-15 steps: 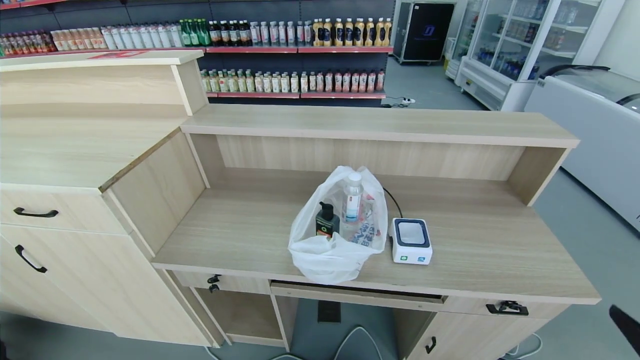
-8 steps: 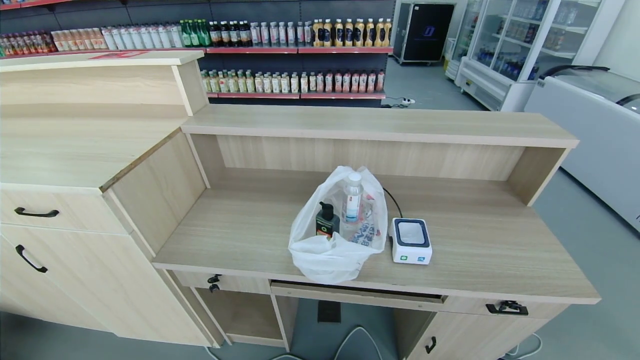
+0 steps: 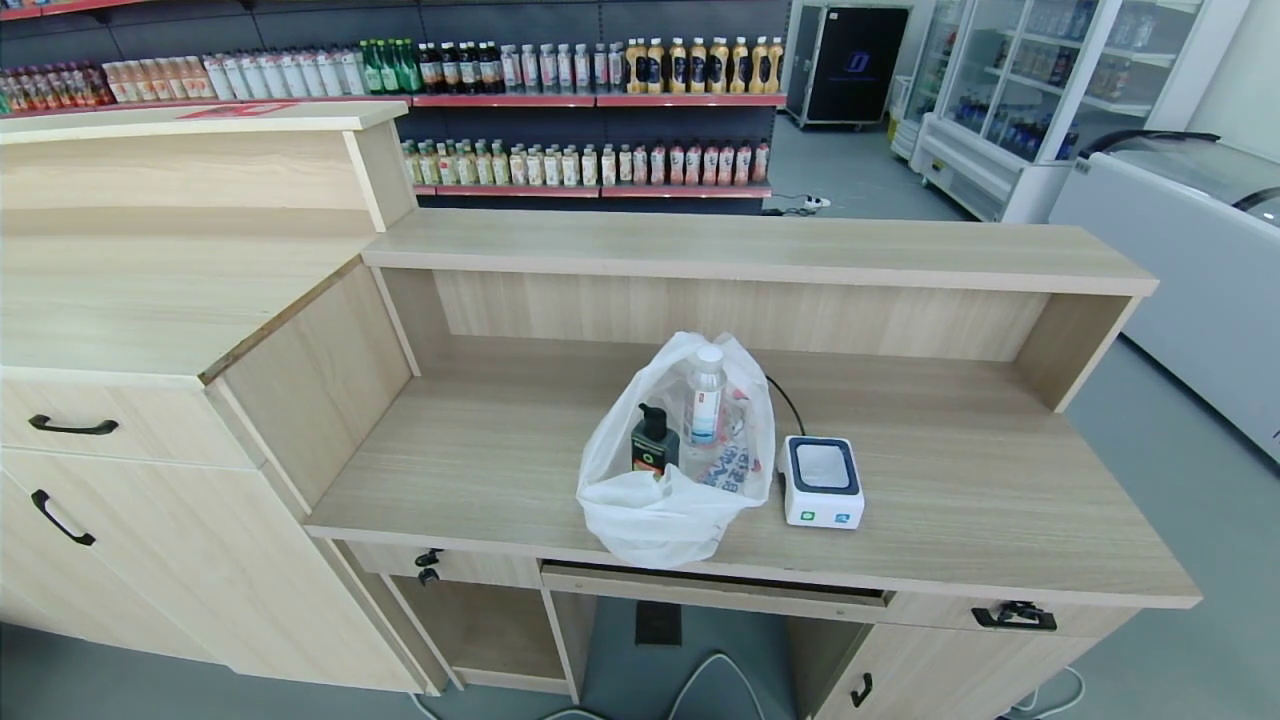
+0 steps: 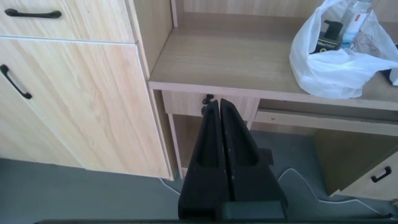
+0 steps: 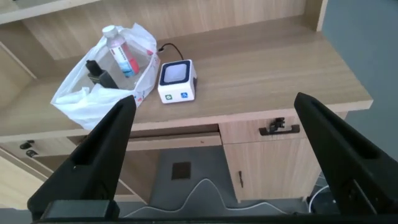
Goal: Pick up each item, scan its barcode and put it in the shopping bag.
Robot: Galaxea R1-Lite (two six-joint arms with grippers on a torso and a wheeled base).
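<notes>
A white plastic shopping bag (image 3: 668, 470) stands open on the wooden counter (image 3: 950, 500). Inside it are a clear water bottle (image 3: 705, 395) with a white cap and a dark pump bottle (image 3: 654, 441). Just right of the bag sits the white barcode scanner (image 3: 822, 481) with a dark window. My left gripper (image 4: 219, 112) is held higher than the counter's front edge, shut with nothing in it, the bag (image 4: 339, 53) far off. My right gripper (image 5: 214, 109) is held high in front of the counter, wide open and empty, with the bag (image 5: 102, 87) and scanner (image 5: 176, 81) beyond it.
A raised shelf (image 3: 760, 250) runs along the back of the counter, and a taller cabinet (image 3: 150, 330) with black handles stands to the left. Drawers with black handles (image 3: 1013, 615) sit under the counter edge. Store shelves of bottles and fridges fill the background.
A dark tip of my right arm at the lower right edge of the head view has dropped out of sight. Bag, bottles and scanner have not moved.
</notes>
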